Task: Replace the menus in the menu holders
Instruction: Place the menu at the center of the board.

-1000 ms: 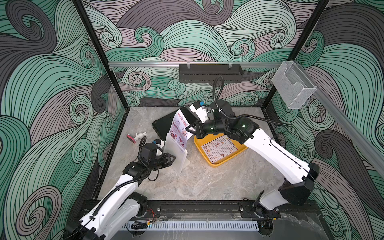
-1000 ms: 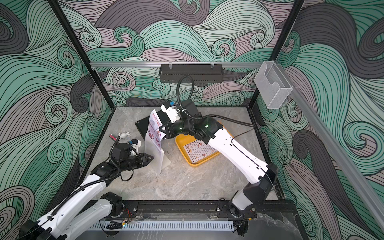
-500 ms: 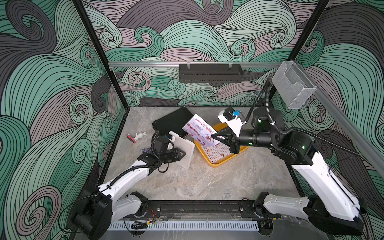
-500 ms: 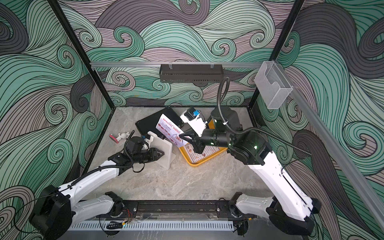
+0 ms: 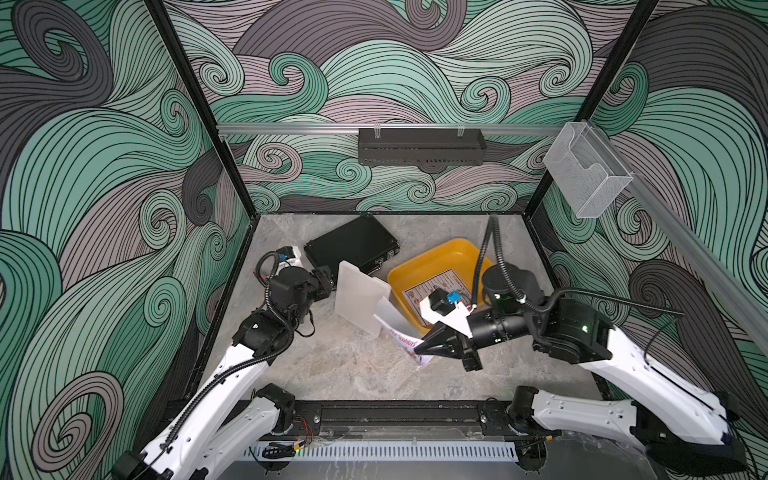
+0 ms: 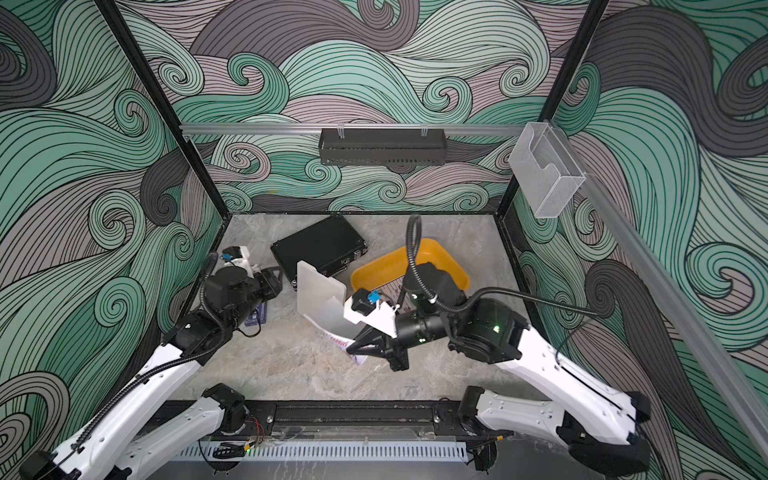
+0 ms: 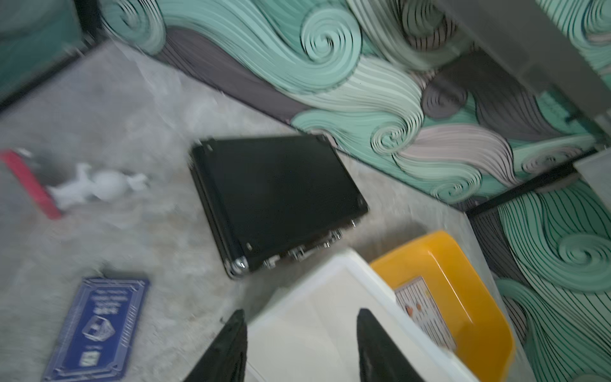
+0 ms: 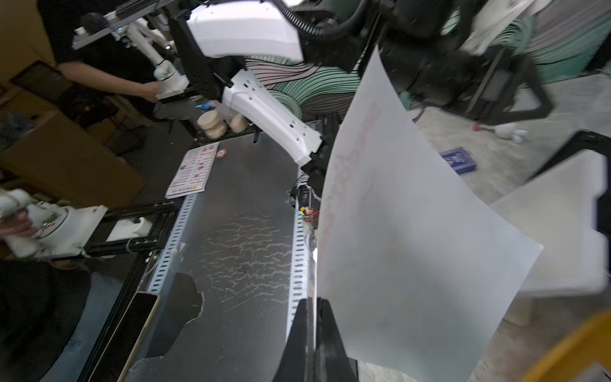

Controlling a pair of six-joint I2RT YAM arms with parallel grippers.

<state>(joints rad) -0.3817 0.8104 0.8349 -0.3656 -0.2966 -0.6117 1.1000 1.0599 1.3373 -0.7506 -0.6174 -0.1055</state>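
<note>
Right pincer (image 5: 417,351) clenched on curled Special Menu (image 5: 399,332), just in front of yellow tray (image 5: 440,249). Menu holder (image 5: 359,297) tilted on table (image 5: 332,374) just beside tray, left pincer (image 7: 301,311) released, jaws spread, farther from tray. Dim Sum Inn menu (image 5: 442,287) inside tray. Black briefcase (image 5: 353,247) beside tray, farther back

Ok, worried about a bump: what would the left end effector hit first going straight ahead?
Likely the translucent white flat acrylic menu holder, directly ahead of the left end effector; exact gap unclear.
</note>
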